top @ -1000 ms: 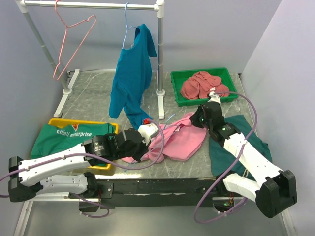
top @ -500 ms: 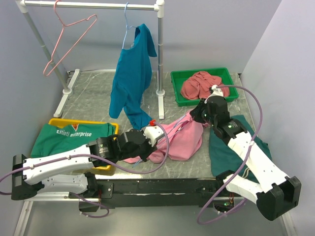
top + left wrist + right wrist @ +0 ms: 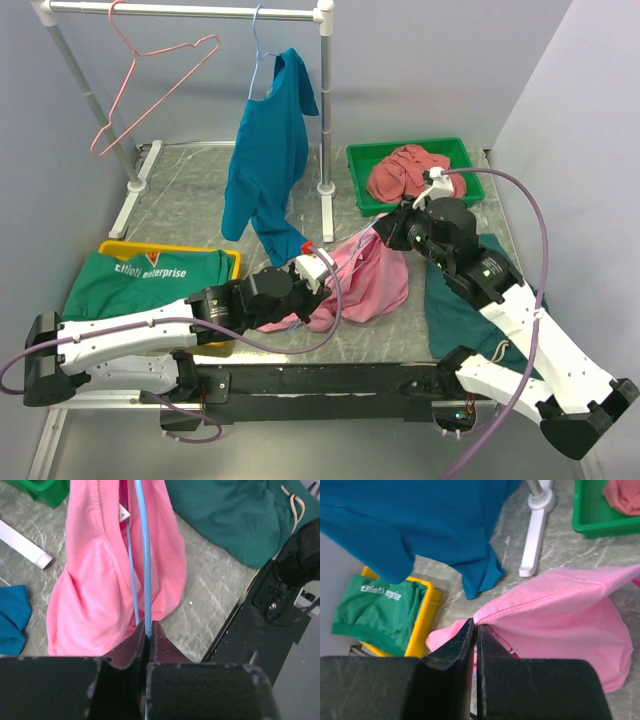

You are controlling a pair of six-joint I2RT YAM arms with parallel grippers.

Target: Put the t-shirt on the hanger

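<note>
Green tray (image 3: 405, 148) holds dusty-rose garment (image 3: 405, 170), yellow bin (image 3: 170, 250) green shirt (image 3: 140, 282) (t-shirt (image 3: 378, 285) outside).

The left arm lies low, reaching between 2 and 3 o'clock from its base, the left claw (image 3: 312, 268) pinched tight on the hanger (image 3: 142, 555). The right arm stretches toward 10 to 11 o'clock, the right claw (image 3: 388, 232) clamped on the t-shirt (image 3: 560, 597).

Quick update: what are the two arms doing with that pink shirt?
Left gripper shut on blue hanger. Right gripper shut on pink t-shirt edge, lifted. Teal-blue shirt hangs close behind.
</note>
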